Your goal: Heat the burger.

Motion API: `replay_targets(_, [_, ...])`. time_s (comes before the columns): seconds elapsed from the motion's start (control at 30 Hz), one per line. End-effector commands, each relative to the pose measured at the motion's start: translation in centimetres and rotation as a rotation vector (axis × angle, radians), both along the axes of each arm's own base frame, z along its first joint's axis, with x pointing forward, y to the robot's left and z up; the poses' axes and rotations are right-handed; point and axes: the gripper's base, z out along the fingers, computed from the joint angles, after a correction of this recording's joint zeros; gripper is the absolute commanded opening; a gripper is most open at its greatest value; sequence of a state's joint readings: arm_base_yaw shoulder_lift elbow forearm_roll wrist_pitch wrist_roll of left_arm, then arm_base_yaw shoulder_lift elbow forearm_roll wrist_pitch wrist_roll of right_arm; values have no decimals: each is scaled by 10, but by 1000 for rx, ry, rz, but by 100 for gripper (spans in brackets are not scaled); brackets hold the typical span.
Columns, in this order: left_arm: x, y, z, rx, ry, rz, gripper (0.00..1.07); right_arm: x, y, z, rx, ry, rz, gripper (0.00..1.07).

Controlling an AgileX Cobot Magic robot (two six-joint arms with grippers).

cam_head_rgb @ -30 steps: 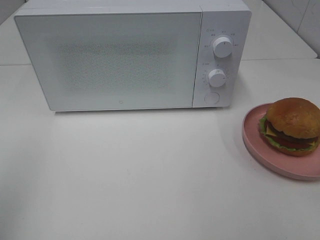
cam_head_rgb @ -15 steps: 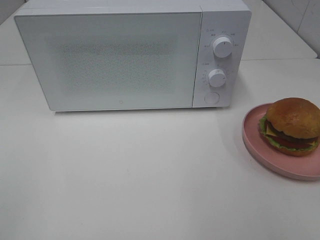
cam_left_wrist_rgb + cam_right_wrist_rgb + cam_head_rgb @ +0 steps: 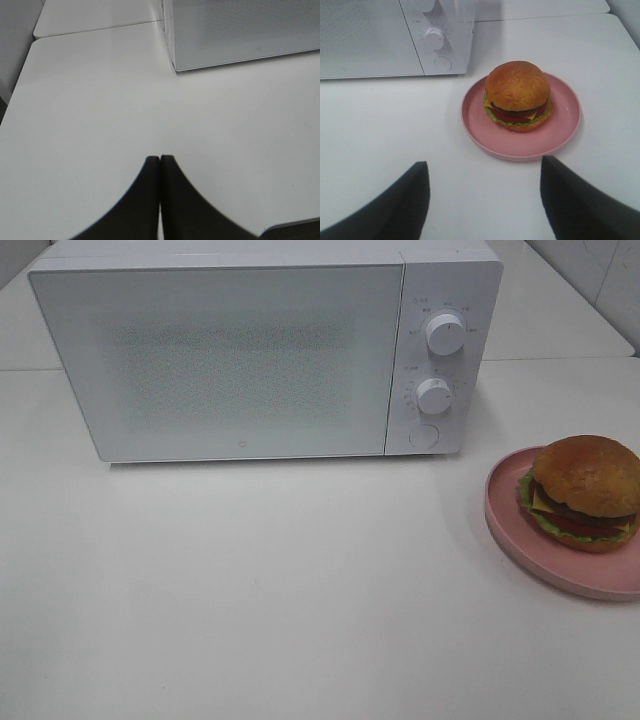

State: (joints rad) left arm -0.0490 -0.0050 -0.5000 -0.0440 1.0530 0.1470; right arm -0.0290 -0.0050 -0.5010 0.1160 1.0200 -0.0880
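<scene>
The burger [image 3: 583, 490] [image 3: 517, 95], with a golden bun, lettuce, cheese and tomato, sits on a pink plate [image 3: 510, 525] [image 3: 560, 135] at the table's right side. The white microwave [image 3: 250, 350] [image 3: 370, 35] stands at the back with its door shut. My right gripper [image 3: 485, 172] is open, its two dark fingers spread wide just short of the plate, touching nothing. My left gripper [image 3: 160, 159] is shut with its fingertips pressed together above bare table, well short of the microwave's front left corner [image 3: 175, 65]. Neither gripper appears in the exterior high view.
Two knobs [image 3: 444, 332] [image 3: 433, 396] and a round button [image 3: 424, 436] line the microwave's right panel. White tabletop [image 3: 280, 590] spreads in front of it. A table seam [image 3: 100, 27] and the left edge show in the left wrist view.
</scene>
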Motion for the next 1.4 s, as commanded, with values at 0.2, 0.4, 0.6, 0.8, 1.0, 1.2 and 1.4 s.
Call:
replay_targets(0.2, [-2, 0, 1, -9, -37, 2, 0, -3, 0, 1, 7, -41, -10, 61])
replay_targets(0.4, [-2, 0, 1, -9, -37, 2, 0, -3, 0, 1, 7, -41, -10, 61])
replay_targets(0.6, [-2, 0, 1, -9, -37, 2, 0, -3, 0, 1, 7, -41, -10, 61])
replay_targets(0.8, [-2, 0, 1, -9, -37, 2, 0, -3, 0, 1, 7, -41, -10, 61])
replay_targets(1.0, [-3, 0, 1, -9, -43, 2, 0, -3, 0, 1, 7, -41, -10, 61])
replay_targets(1.2, [-3, 0, 1, -9, -43, 2, 0, -3, 0, 1, 7, -41, -10, 61])
replay_targets(1.4, [-3, 0, 1, -9, -43, 2, 0, -3, 0, 1, 7, -41, -10, 61])
